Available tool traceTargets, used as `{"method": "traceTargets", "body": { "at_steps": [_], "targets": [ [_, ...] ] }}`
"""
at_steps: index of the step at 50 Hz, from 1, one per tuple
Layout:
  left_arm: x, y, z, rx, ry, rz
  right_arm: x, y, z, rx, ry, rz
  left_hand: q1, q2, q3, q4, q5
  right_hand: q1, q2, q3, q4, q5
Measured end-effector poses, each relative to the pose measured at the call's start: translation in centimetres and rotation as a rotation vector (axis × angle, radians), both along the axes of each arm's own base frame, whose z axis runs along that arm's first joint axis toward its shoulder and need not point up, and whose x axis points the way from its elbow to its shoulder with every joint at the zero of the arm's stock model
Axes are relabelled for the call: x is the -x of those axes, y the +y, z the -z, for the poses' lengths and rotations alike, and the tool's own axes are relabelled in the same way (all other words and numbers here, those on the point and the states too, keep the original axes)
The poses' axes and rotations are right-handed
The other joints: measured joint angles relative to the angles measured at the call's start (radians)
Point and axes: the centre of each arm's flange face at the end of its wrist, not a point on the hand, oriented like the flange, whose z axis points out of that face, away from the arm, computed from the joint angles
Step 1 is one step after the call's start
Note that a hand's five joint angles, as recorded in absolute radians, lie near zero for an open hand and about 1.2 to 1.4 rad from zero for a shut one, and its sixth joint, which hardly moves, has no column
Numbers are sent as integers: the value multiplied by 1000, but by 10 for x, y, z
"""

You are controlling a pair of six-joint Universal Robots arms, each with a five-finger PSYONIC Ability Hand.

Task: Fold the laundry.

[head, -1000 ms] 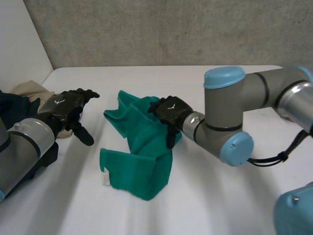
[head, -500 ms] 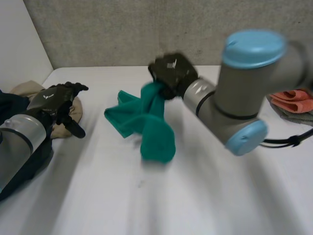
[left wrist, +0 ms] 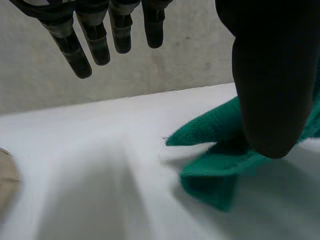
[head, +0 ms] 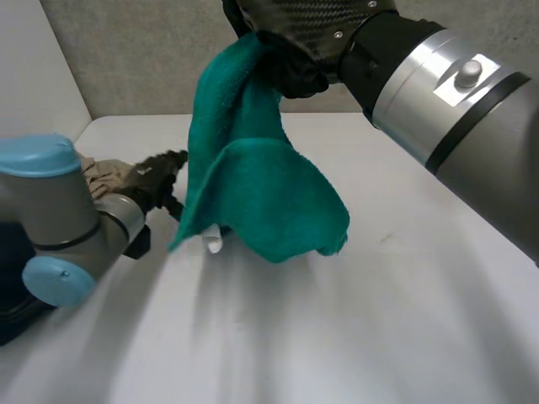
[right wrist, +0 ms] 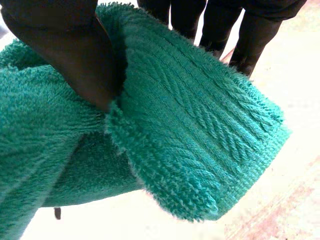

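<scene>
Towel: a green terry towel (head: 261, 194) hangs in the air above the white table (head: 404, 278), bunched at its top and draping down in loose folds.
Towel lower edge: in the left wrist view the green folds (left wrist: 215, 150) come down close to the table surface; whether they touch it cannot be told.
Towel tag: a small white tag (head: 212, 242) shows at the lower edge, on the side toward the left arm.
Right hand: the right hand (head: 303, 34) is high over the table and holds the top of the towel.
Right hand fingers: in the right wrist view the thumb (right wrist: 75, 55) presses a fold of the towel (right wrist: 190, 130) against the fingers (right wrist: 215, 25), a firm pinch.
Left hand: the left hand (head: 156, 177) is low over the table, just beside the hanging edge of the towel.
Left hand fingers: the fingers (left wrist: 97, 42) are straight, slightly spread, and hold nothing; the thumb (left wrist: 270, 75) stands apart from them.
Beige cloth: a beige cloth (head: 105, 172) lies on the table behind the left hand.
Dark cloth: a dark cloth (head: 12, 324) lies at the table's left edge, beside the left arm.
</scene>
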Motion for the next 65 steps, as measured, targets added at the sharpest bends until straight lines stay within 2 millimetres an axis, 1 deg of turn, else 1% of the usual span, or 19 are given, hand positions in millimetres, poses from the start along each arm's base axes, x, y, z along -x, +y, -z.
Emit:
{"method": "traceTargets", "body": {
  "at_steps": [5,8,9,11,16,21,24,25,26,32,38,44,52,53,54,55,57,61,65],
  "targets": [
    [20,17,19,-147,117,48,8,-2,-3,14,-7,19,77,70,58,66,58,0,0,0,0,0],
    [28,25,25,-216,171,82,12,-8,-2,19,-6,37,359,324,301,315,299,0,0,0,2,0],
    [31,28,26,-238,191,100,13,-10,-2,19,-5,45,599,535,524,537,517,0,0,0,2,0],
    [34,32,24,-260,217,125,16,-17,0,18,-2,63,826,787,763,777,755,0,0,0,2,0],
    [29,29,9,-237,245,130,20,-31,7,8,9,95,917,910,895,914,891,0,0,0,2,0],
    [4,18,-15,-154,229,59,22,-37,10,0,14,107,778,777,770,796,780,0,0,0,3,0],
    [-11,15,-20,-123,195,24,22,-36,10,1,13,102,322,376,397,400,390,0,0,0,3,0],
    [-17,15,-20,-120,174,18,21,-34,9,3,11,99,48,123,123,122,114,0,0,0,3,0],
    [-19,16,-18,-121,161,16,21,-33,8,5,10,96,0,51,57,57,54,0,0,0,3,0],
    [-29,29,1,-158,67,52,18,-20,-1,27,-7,69,-17,-3,-6,-6,-3,0,0,0,3,0],
    [-22,43,19,-198,22,113,16,-6,-15,57,-31,43,-17,-3,-6,-6,-3,0,0,2,3,0],
    [-4,51,33,-212,8,149,17,10,-32,91,-63,19,-17,-3,-6,-6,-3,0,0,4,3,0],
    [26,43,43,-200,16,118,24,26,-48,77,-116,-13,-17,-3,-5,-6,-2,0,0,4,3,0],
    [33,41,45,-207,24,105,26,28,-52,70,-131,-18,87,89,84,74,72,0,0,4,3,0],
    [38,41,48,-217,31,93,27,29,-53,66,-137,-20,372,334,326,315,306,0,0,4,3,0],
    [41,40,49,-227,37,80,29,30,-55,59,-149,-22,372,334,326,315,306,0,0,4,3,0],
    [43,38,51,-244,46,47,33,27,-56,55,-159,-14,894,805,790,805,785,0,0,4,3,0],
    [32,28,42,-243,54,-61,42,9,-52,51,-155,30,976,985,970,988,924,0,0,4,3,0],
    [2,14,13,-179,69,-185,57,-23,-39,45,-110,89,976,986,971,992,924,0,0,4,3,0]
  ]
}}
